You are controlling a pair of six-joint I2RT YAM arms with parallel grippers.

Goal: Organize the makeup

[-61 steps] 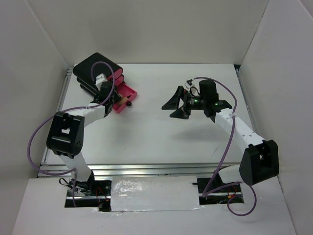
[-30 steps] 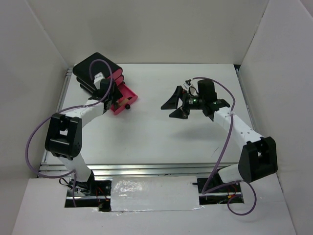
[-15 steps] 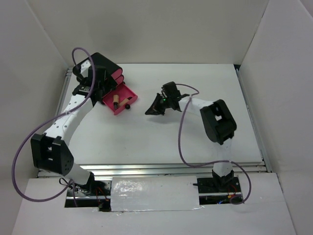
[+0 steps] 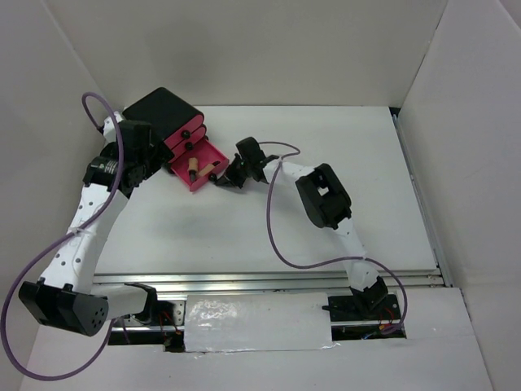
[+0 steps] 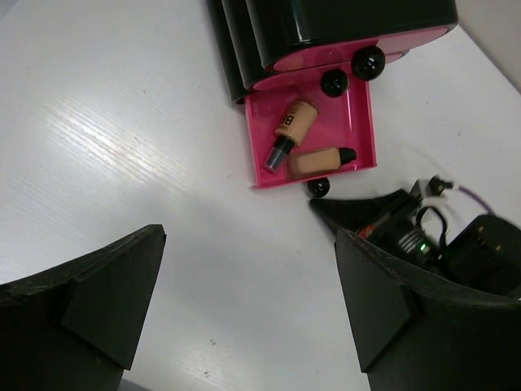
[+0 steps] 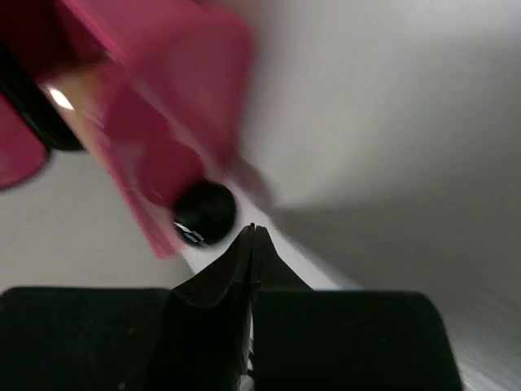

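Left wrist view: two tan bottles (image 5: 291, 130) with dark caps lie on their sides in the open pink drawer (image 5: 346, 114), angled, nearly touching; one shows a printed label. The drawer juts from the black box (image 5: 342, 20), far left of the desk (image 5: 122, 122). Right pincer (image 5: 321, 206) closed on nothing, tips just beside the drawer knob (image 5: 319, 188). Left pincer (image 5: 248, 244) wide open, empty, above the desk.

My left arm (image 4: 77, 236) reached far forward along the left side, and my left gripper (image 5: 248, 244) hung with its fingers spread wide. My right arm (image 4: 326, 195) folded leftward, and my right gripper (image 6: 254, 232) was pinched fully together, tips touching.
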